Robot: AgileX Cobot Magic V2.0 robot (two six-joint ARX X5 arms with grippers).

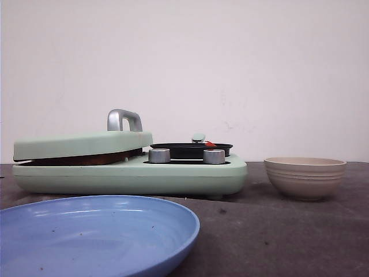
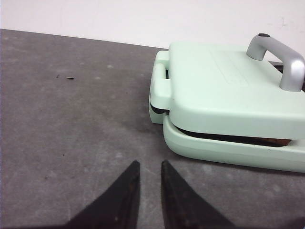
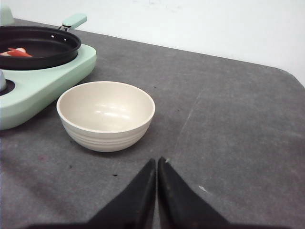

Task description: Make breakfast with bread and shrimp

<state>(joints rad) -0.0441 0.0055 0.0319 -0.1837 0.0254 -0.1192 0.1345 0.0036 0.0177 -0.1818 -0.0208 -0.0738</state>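
The bread shows only as a thin brown edge (image 1: 86, 159) in the slot between the lid and base of the mint-green sandwich maker (image 1: 127, 176); the same edge shows in the left wrist view (image 2: 275, 141). Orange-pink shrimp (image 3: 17, 52) lie in the black pan (image 3: 43, 47) on the maker's right side, and a bit of shrimp (image 1: 210, 144) shows over the pan rim in the front view. My left gripper (image 2: 150, 164) is empty, jaws a narrow gap apart, above bare table short of the maker's lid (image 2: 224, 90). My right gripper (image 3: 157, 162) is shut and empty, just short of the beige bowl (image 3: 106, 114).
An empty blue plate (image 1: 98, 234) lies at the front left. The empty beige bowl (image 1: 304, 178) stands right of the maker. The lid has a silver handle (image 1: 124, 120), and two silver knobs (image 1: 159, 155) sit on the maker's front. A white wall lies behind.
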